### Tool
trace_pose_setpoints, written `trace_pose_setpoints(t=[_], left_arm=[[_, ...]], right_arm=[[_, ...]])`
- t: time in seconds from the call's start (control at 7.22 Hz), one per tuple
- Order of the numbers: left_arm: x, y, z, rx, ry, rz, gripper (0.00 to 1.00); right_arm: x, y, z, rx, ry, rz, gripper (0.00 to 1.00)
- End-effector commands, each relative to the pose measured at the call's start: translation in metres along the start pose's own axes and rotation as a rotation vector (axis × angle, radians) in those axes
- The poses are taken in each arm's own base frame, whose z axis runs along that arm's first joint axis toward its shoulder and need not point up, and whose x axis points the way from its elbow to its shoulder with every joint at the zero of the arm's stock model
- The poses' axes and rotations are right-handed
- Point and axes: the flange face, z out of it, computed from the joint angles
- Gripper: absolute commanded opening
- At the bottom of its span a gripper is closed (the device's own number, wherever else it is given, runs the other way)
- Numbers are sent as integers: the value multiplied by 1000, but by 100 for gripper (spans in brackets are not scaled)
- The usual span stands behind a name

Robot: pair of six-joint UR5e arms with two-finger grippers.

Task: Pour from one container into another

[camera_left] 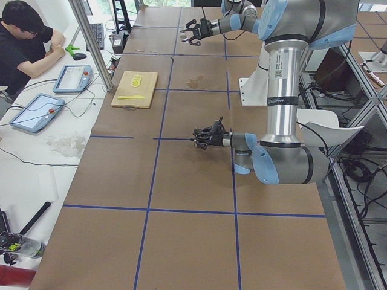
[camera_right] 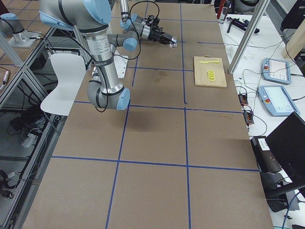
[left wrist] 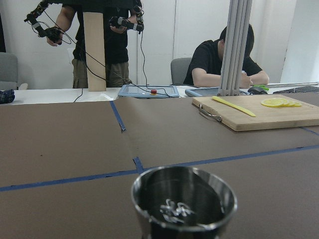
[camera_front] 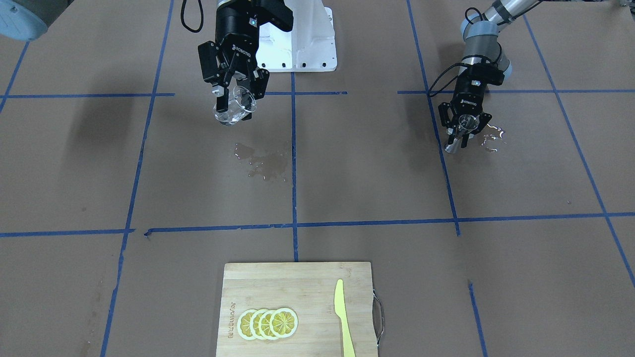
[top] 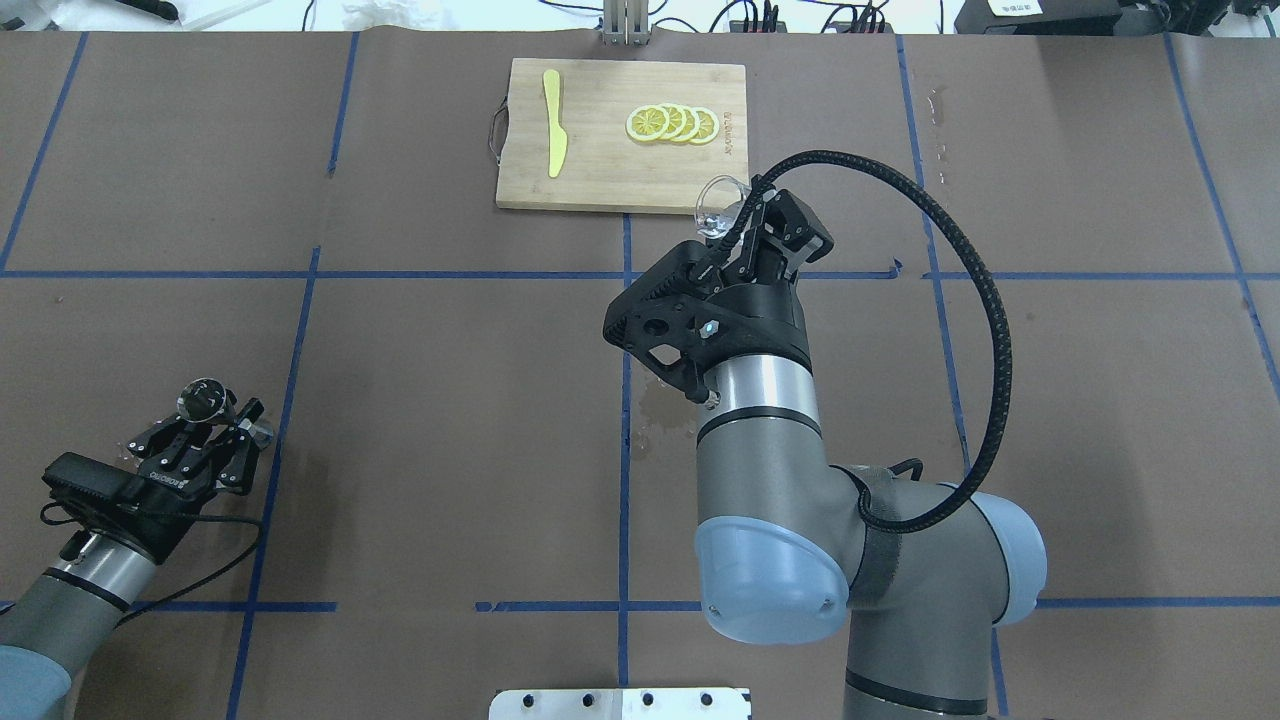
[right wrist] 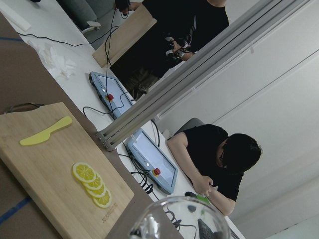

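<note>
My right gripper (camera_front: 237,97) is shut on a clear glass cup (camera_front: 234,107), held up off the table and tilted; overhead the cup (top: 718,203) shows just past the gripper (top: 748,222), near the cutting board's edge. Its rim (right wrist: 179,219) fills the bottom of the right wrist view. My left gripper (camera_front: 464,130) is shut on a small metal cup (top: 202,398), low over the table at the left. In the left wrist view this cup (left wrist: 183,203) stands upright and looks dark inside with a few glints.
A wet spill (camera_front: 263,161) darkens the paper near the table's middle, and small wet glints (camera_front: 492,137) lie beside the left gripper. A wooden cutting board (top: 600,170) carries lemon slices (top: 672,123) and a yellow knife (top: 553,135). Operators stand and sit beyond the far edge.
</note>
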Motion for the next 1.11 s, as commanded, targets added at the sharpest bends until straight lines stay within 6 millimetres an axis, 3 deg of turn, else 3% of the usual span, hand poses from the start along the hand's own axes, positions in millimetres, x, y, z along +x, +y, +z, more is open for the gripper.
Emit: trace_pose_setpoints(t=[0.0,0.14,0.28,0.83,0.97], left_arm=[[-1,0,0,0,0,1,47],[-1,-1,0,2,0,-1,61],[1,-3,-1,8,5,-12,82],[-10,-19,-8,69,2,-78,99],[-14,-25,-10,95,-3,-104,99]], right_arm=[[1,0,0,1,1,0,0],[1,0,0,1,1,0,0],[1,0,0,1,1,0,0],[1,-1,0,1,0,2,0],[1,-1,0,1,0,2,0]])
